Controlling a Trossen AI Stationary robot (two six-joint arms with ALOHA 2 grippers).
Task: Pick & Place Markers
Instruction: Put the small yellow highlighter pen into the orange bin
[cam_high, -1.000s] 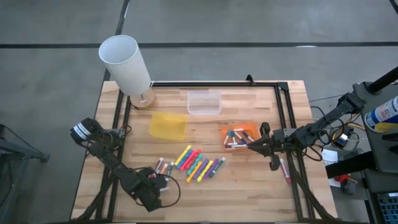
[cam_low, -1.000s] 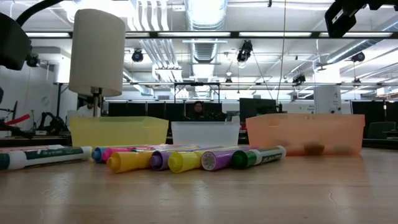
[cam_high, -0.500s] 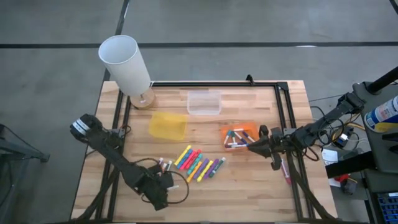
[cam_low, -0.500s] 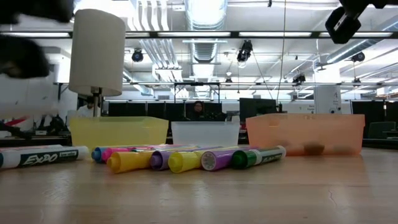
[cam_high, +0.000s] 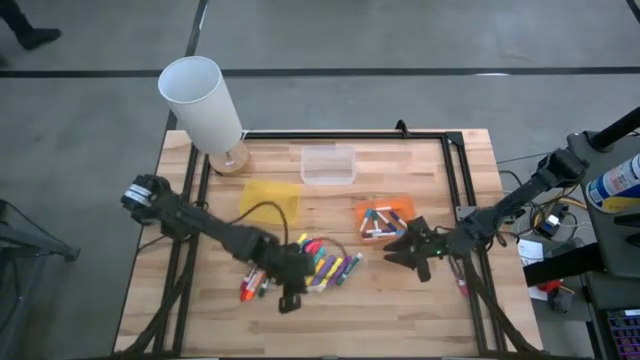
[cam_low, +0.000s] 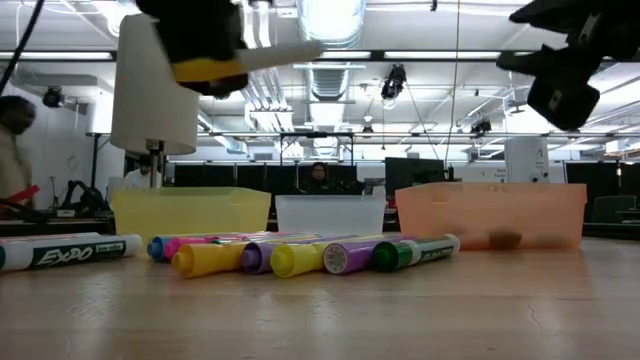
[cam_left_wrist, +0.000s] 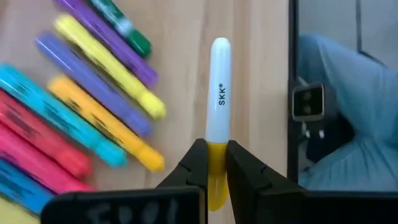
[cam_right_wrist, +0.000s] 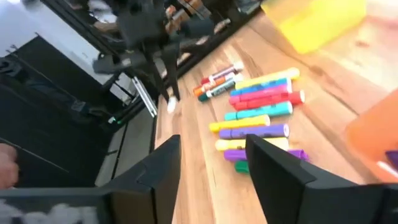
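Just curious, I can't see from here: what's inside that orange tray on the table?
From above, the orange tray holds a few markers lying crossed, white and dark ones among them. The right hand hovers open beside it. From table height its frosted wall hides them.

Roughly twenty markers (cam_high: 322, 262), three trays (cam_high: 328, 166), one lamp (cam_high: 204, 105), two arms (cam_high: 210, 228).

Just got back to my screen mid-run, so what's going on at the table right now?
The left gripper has its jaws shut on a yellow marker with a white cap, held above the loose row of markers on the table. The right gripper is empty with jaws open, just off the orange tray, which already holds several markers. The yellow tray and clear tray look empty.
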